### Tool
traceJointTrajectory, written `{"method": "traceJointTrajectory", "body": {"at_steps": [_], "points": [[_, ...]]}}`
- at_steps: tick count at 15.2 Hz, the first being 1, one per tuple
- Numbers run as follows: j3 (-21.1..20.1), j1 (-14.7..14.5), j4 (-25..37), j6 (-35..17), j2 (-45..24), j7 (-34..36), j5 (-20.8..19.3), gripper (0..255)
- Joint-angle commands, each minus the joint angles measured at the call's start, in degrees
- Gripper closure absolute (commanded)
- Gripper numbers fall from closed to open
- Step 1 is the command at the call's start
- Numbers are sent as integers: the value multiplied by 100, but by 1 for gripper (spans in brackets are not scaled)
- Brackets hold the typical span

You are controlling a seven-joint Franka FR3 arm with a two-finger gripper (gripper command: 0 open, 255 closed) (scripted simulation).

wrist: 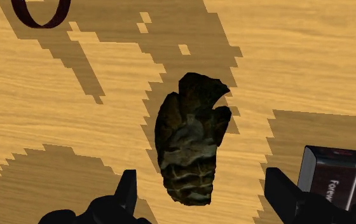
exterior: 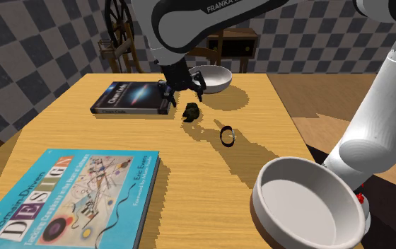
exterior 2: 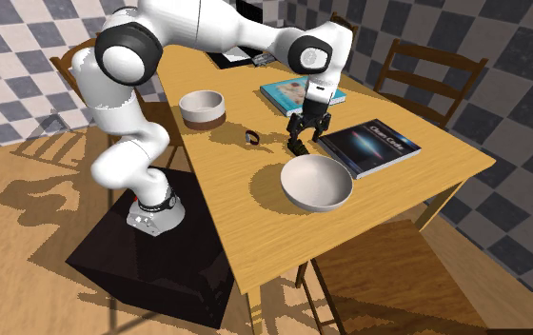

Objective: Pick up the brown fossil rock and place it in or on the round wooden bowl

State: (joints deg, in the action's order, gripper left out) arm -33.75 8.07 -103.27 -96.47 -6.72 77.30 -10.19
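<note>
My end effector (wrist: 202, 181) hangs open just above the tabletop (exterior: 211, 170). Its two black fingers (wrist: 127, 194) stand wide apart and touch nothing. The brown fossil rock (wrist: 191, 141) lies flat on the wood directly under it. The narrow, ribbed end of the rock reaches into the gap between the fingers. The broader, notched end points away from the hand, toward the side where the dark ring (wrist: 40, 14) lies. So the long axis of the rock runs crosswise to the line from one finger to the other, with only a small lean.

The tabletop is light wood with a clear grain, and the shadow of the arm falls over it around the rock. The walls behind have a grey checker pattern, and the floor is brownish wood.

Just beside one finger is the corner of a dark book (exterior: 129, 99), near the rock but apart from it. In the shoulder view the rock sits between this book and the ring. A shallow white bowl (exterior: 216, 79) stands near behind the end effector. A straight-walled bowl (exterior: 310, 201) stands well apart, close to the stand. I cannot tell that either one is wooden. A teal book (exterior: 69, 201) lies at the near corner. Chairs (exterior 2: 431, 71) stand around the table.
</note>
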Motion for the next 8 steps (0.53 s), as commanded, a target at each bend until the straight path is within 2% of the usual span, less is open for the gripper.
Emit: {"method": "traceJointTrajectory", "body": {"at_steps": [1, 2, 3, 8], "points": [[0, 0, -3, -2, 1, -1, 0, 0], [0, 0, -2, -1, 1, 0, 0, 0], [0, 0, -2, -1, 1, 0, 0, 255], [0, 0, 0, -1, -1, 0, 0, 255]]}}
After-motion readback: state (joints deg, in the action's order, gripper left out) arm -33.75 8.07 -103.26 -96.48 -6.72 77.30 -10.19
